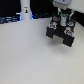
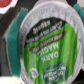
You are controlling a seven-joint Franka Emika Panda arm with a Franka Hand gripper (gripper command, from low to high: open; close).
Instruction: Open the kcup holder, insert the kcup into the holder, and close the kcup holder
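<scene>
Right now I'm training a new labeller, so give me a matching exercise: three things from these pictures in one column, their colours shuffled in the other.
Things:
1. kcup
2. holder
3. post

Colours:
a. black
b. white
c. green top

Pairs: 1-c; 2-a; 3-b

A white bottle-shaped post (image 1: pixel 25 8) stands upright at the far edge of the pale, smooth tabletop (image 1: pixel 30 55), toward the exterior view's left. Behind it runs a dark, blurred backdrop (image 1: pixel 10 7) with faint blue glints near the post's base.
</scene>
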